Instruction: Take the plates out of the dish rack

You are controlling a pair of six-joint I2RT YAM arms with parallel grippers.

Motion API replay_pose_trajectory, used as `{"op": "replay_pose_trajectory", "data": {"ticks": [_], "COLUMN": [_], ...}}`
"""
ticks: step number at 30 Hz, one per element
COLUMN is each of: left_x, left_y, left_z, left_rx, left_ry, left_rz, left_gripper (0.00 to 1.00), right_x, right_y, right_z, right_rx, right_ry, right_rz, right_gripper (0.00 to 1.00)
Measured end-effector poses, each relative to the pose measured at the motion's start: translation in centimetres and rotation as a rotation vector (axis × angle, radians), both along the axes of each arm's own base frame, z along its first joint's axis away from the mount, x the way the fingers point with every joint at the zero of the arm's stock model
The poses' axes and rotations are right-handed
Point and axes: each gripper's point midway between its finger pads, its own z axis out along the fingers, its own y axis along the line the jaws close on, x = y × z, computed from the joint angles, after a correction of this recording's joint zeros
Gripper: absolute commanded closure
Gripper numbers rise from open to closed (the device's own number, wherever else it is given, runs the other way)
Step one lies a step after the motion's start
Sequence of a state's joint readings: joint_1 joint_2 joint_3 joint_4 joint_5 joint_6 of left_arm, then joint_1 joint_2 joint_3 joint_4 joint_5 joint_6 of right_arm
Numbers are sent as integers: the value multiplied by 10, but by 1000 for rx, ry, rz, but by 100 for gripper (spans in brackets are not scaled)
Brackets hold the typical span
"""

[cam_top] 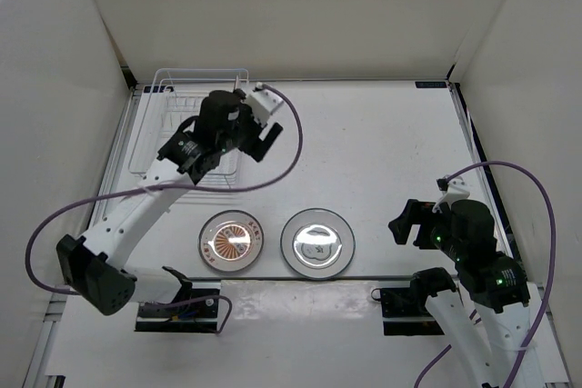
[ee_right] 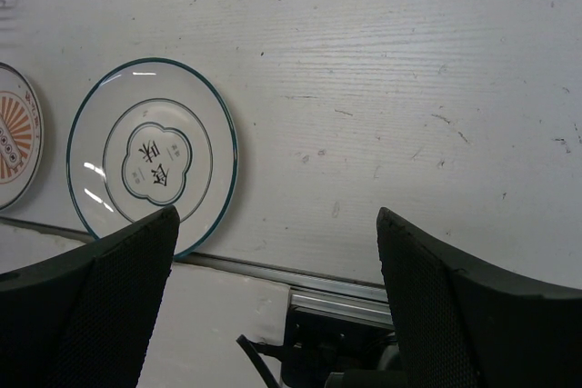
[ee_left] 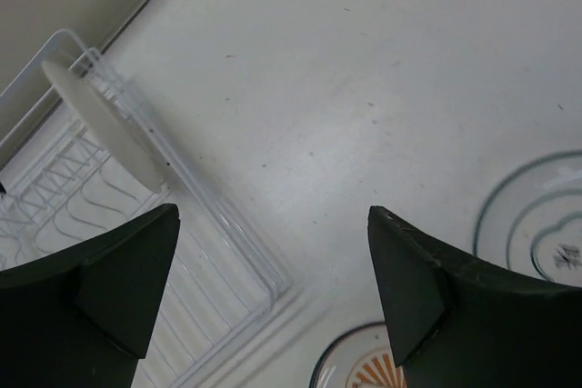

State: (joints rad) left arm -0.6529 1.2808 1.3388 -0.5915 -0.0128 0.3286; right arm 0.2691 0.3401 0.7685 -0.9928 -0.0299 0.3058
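White desk (cam_top: 391, 143) | dish rack (cam_top: 145, 138): one pale plate (ee_left: 105, 124) upright inside | sunburst plate (cam_top: 231, 241), teal-rimmed plate (cam_top: 317, 243) flat near dish rack | left hand (ee_left: 271, 243), right hand (ee_right: 277, 229): both apart

Robotics lab cell, white walls (cam_top: 300, 6), table-bolted arms (cam_top: 145, 202)

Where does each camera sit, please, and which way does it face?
Top: above and behind, looking down on table, rack, sunburst plate, green-rimmed plate; left arm, right arm show.
Left wrist: on left hand, facing rack corner and one standing plate; own fingers show.
Right wrist: on right hand, facing table; own fingers show.
Shared: both wrist views see those two plates.
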Motion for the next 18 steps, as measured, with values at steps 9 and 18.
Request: {"op": "replay_pose_trajectory", "data": {"ticks": [9, 18], "left_x": [104, 171], "left_y": [50, 81], "left_z": [-11, -43], "left_rx": [-169, -266], "left_ry": [-1, 38], "left_rz": [263, 373], "left_gripper": [16, 15], "right_x": [1, 2], "right_y": [0, 1], "right_z": [-2, -10], "right_rx": [-3, -13], "right_ry": [10, 54], "right_rz": [1, 4], "right_gripper": [10, 10]}}
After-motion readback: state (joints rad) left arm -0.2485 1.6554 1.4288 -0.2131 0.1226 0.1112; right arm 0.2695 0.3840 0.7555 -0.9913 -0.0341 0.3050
